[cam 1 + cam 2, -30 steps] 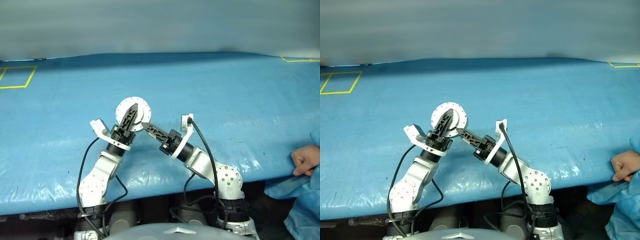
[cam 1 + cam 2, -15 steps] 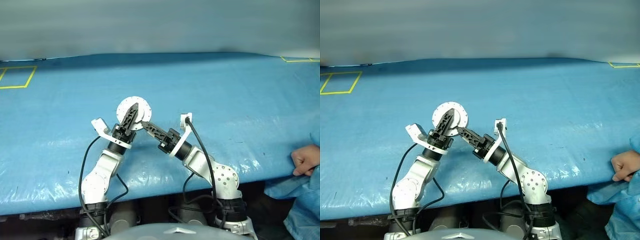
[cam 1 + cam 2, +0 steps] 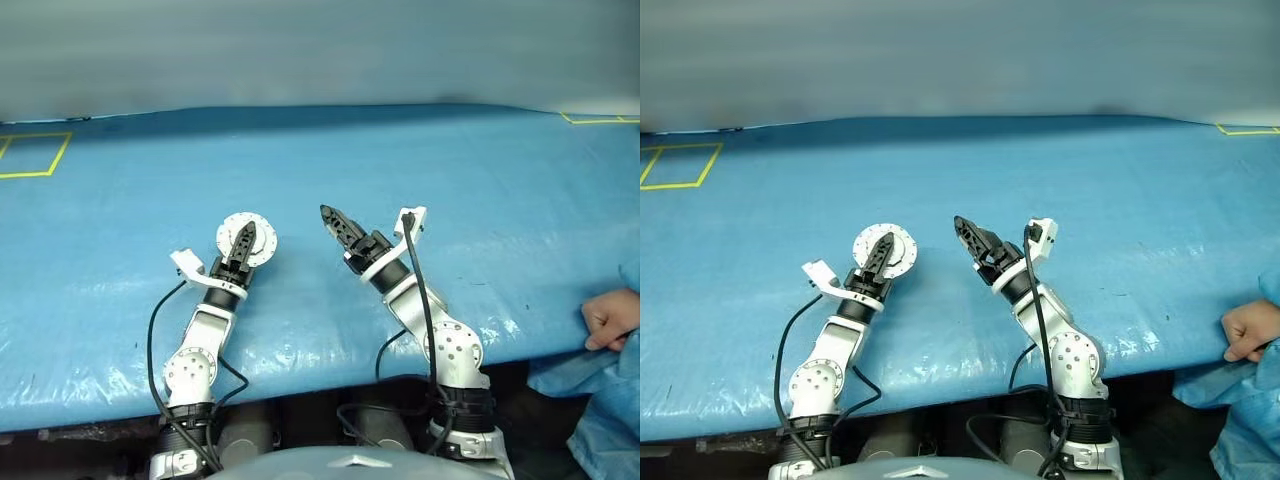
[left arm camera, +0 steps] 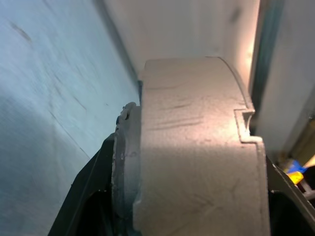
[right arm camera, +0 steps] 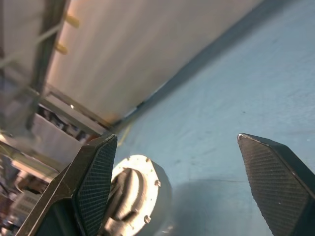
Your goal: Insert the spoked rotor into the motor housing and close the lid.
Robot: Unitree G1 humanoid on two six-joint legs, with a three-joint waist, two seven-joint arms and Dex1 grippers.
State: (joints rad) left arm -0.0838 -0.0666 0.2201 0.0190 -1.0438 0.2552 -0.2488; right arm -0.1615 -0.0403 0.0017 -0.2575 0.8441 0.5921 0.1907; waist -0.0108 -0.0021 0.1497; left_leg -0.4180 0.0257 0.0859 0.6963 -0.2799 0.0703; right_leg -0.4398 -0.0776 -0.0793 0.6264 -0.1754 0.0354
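My left gripper [image 3: 245, 236] is shut on the round silver motor housing [image 3: 247, 240], held on edge low over the blue table cover, its flat screw-ringed face toward me. In the left wrist view the housing [image 4: 197, 162] stands edge-on between the black fingers [image 4: 86, 189], the lid's thinner flange [image 4: 125, 162] tight against it. The spoked rotor is hidden. My right gripper [image 3: 334, 219] hangs open to the right of the housing, apart from it. Its wrist view has the fingertips [image 5: 101, 162] spread wide, with the housing [image 5: 140, 194] beyond them.
A blue cover [image 3: 480, 180] spreads over the whole table, with yellow tape squares at the far left [image 3: 35, 155] and far right [image 3: 600, 118]. A person's hand [image 3: 608, 320] in a blue sleeve rests on the near right edge.
My right gripper let go of the housing's edge, opened wide and drew away to the right. My left gripper carried the housing lower and to the left.
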